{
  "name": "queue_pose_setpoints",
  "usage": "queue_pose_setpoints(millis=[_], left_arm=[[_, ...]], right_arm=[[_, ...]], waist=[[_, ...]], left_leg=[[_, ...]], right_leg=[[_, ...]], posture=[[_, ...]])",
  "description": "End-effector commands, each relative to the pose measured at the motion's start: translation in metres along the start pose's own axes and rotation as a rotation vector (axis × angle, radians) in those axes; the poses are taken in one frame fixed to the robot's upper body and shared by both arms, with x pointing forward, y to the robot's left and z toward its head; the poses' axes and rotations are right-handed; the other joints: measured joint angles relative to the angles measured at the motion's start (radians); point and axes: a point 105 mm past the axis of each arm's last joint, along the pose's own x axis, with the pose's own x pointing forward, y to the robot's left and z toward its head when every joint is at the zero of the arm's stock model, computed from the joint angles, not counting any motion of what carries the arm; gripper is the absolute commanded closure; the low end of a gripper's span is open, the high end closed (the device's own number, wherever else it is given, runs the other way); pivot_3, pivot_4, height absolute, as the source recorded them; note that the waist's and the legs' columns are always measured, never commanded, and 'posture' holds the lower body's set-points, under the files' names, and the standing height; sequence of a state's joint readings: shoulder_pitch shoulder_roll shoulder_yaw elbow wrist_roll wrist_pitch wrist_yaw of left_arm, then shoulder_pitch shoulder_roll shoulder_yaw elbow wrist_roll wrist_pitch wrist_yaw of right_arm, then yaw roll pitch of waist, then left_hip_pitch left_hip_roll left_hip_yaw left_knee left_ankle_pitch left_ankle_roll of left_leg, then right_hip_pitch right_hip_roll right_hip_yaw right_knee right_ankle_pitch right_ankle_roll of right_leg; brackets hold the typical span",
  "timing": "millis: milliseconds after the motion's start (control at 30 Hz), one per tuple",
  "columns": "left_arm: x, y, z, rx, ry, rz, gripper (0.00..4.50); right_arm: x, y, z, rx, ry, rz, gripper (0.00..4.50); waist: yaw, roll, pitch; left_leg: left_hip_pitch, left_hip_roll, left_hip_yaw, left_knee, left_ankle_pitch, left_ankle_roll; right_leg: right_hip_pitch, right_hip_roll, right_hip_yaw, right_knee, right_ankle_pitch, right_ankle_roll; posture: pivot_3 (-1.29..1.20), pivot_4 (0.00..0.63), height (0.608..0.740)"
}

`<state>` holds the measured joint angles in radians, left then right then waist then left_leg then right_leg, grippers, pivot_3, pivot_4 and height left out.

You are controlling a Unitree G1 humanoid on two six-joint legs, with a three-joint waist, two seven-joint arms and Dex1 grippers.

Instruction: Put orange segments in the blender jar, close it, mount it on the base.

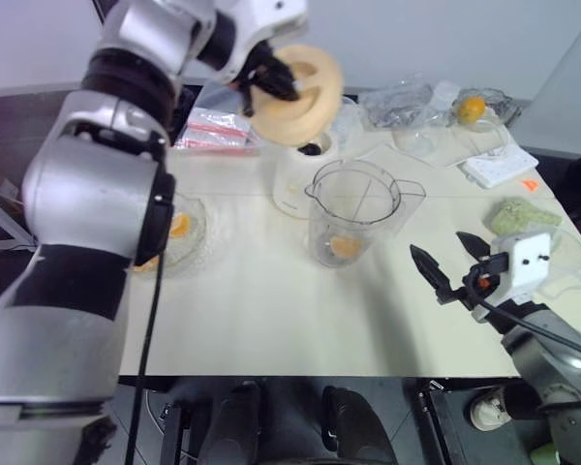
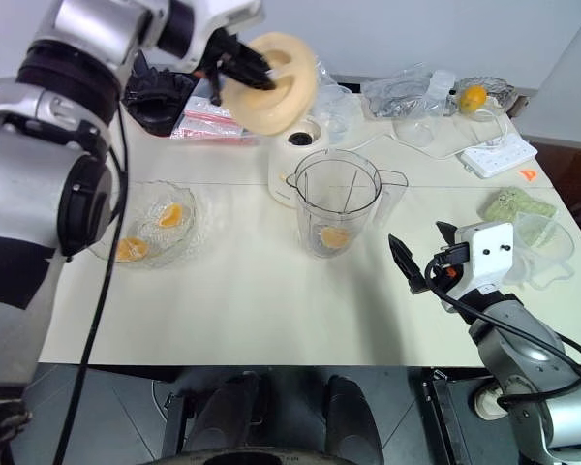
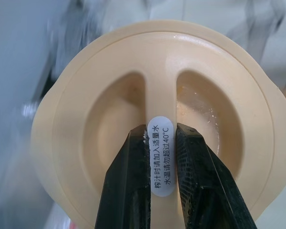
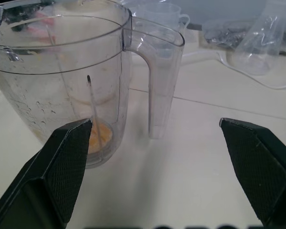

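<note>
blender jar (image 2: 336, 208): one orange segment (image 2: 334, 236) inside | glass dish (image 2: 147, 228): two segments

Pretty plain room here. A cream tabletop (image 2: 271, 310) fills the middle of the frame, with a faint seam line running across it in the upper half. Behind it, along the top of the frame, there's a bare pale grey-white wall (image 2: 416, 34). Upper right corner has a light grey panel (image 1: 571, 87) angling in. Below the table's front edge, the bottom of the frame shows a dark grey floor (image 2: 126, 407). Lighting is even and soft.
</note>
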<state>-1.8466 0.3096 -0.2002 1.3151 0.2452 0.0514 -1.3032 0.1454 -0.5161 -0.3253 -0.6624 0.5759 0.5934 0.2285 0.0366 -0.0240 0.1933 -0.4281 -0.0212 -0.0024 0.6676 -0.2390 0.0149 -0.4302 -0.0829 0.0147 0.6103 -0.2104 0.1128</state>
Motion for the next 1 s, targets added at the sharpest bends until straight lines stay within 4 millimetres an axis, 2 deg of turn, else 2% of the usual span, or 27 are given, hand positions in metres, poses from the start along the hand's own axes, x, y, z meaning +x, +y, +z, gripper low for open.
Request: queue_pose_setpoints(millis=[33,233,433,700,900,1000], left_arm=[[0.010,-0.008,0.031,0.109,-0.072,-0.047,4.32],[0.038,-0.039,0.037,0.164,-0.068,-0.235,4.32],[0.059,-0.055,0.022,0.142,-0.007,-0.304,4.32],[0.082,-0.072,-0.008,0.110,0.075,-0.331,4.32],[0.088,-0.078,-0.020,0.073,0.130,-0.348,4.32],[0.089,-0.085,-0.028,0.059,0.152,-0.392,4.32]], right_arm=[[0.003,0.000,0.007,-0.024,-0.050,-0.043,0.00],[0.004,0.006,0.002,-0.020,-0.066,-0.095,0.00],[-0.002,0.012,0.000,-0.010,-0.081,-0.148,0.00],[-0.005,0.013,0.000,0.004,-0.091,-0.189,0.00],[-0.003,0.011,0.001,0.003,-0.096,-0.193,0.00],[0.005,0.008,0.000,-0.001,-0.097,-0.196,0.00]], waist=[[-0.001,0.000,0.000],[-0.023,0.001,0.000],[-0.027,0.001,0.000],[-0.025,0.001,0.000],[-0.024,0.001,-0.001],[-0.025,0.001,-0.001]], left_leg=[[0.000,0.000,0.000,0.000,0.000,0.000],[0.001,0.000,0.000,0.000,0.000,0.000],[0.001,0.000,0.000,0.000,0.000,0.000],[0.001,0.000,0.000,0.000,0.000,0.000],[0.003,0.000,0.000,0.000,0.000,0.000],[0.004,0.000,-0.001,0.000,0.000,0.000]], right_leg=[[0.000,0.000,0.000,0.000,0.000,0.000],[-0.001,0.001,0.000,0.002,0.000,0.000],[-0.001,0.001,0.002,0.002,0.000,0.000],[-0.001,0.001,0.002,0.003,0.001,0.001],[0.001,0.001,0.002,0.003,0.000,0.000],[0.002,0.001,0.001,0.003,0.000,0.000]], posture=[[0.00,0.150,0.740],[0.00,0.150,0.740],[0.00,0.150,0.740],[0.00,0.150,0.740],[0.00,0.150,0.740],[0.00,0.150,0.740]])
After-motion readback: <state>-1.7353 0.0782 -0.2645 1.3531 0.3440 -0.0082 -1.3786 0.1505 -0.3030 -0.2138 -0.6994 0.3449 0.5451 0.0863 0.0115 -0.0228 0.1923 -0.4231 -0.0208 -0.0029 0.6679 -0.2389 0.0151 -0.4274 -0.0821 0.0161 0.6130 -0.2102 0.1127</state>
